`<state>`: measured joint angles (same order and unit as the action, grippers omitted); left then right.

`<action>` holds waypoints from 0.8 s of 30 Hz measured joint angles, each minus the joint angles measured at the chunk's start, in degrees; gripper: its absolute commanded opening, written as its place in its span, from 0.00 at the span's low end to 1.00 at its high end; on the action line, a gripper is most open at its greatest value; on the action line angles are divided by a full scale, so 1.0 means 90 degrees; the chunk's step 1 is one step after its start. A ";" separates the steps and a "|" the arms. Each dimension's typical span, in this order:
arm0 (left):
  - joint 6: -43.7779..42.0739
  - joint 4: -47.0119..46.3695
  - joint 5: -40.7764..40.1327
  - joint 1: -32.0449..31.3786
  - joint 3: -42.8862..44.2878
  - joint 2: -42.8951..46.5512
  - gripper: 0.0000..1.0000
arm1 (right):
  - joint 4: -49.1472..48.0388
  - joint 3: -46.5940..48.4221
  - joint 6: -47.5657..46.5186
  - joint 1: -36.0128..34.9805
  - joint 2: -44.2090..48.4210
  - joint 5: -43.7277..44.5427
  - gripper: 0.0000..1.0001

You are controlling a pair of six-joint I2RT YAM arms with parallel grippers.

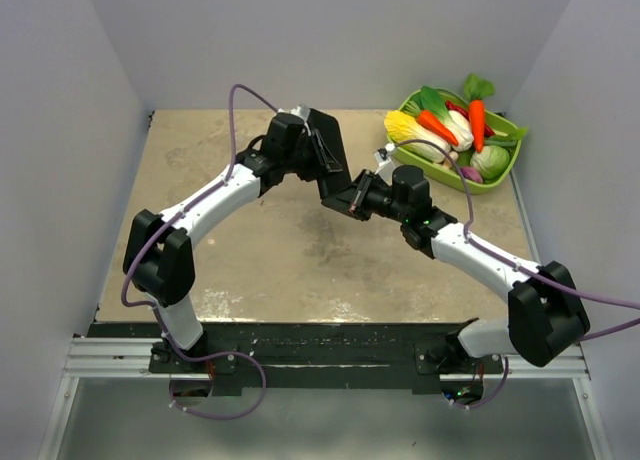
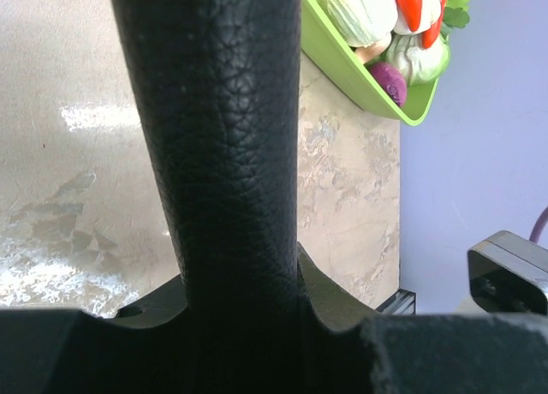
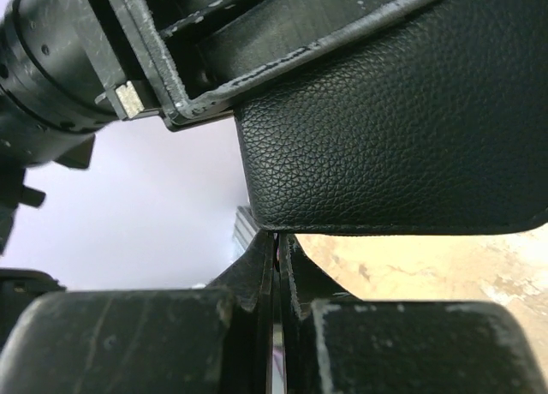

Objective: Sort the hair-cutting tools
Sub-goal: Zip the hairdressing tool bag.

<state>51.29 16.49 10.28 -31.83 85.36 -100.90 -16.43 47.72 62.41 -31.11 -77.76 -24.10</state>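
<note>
A flat black leather-grain case (image 1: 328,150) hangs in the air over the far middle of the table. My left gripper (image 1: 300,140) is shut on it, and in the left wrist view the case (image 2: 223,137) fills the space between the jaws of that gripper (image 2: 244,274). My right gripper (image 1: 345,198) is shut, with its tips right at the case's lower edge (image 3: 402,128). Only a hairline gap shows between the jaws of the right gripper (image 3: 281,240). The frames do not show whether they pinch anything. The hair-cutting tools are out of view.
A green basket (image 1: 440,170) of toy vegetables stands at the far right corner, and its rim (image 2: 342,60) shows in the left wrist view. The tan tabletop (image 1: 280,260) lies below both arms. Grey walls close in on three sides.
</note>
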 measured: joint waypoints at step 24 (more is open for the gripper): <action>-0.0563 0.0658 0.1294 0.0146 0.0039 0.0046 0.00 | 0.2361 0.0605 -0.3942 -0.0126 0.0151 -0.0250 0.00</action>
<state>46.22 22.41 21.93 -30.52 85.71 -100.49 4.82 53.17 26.94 -32.25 -76.40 -26.35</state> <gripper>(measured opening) 0.328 0.015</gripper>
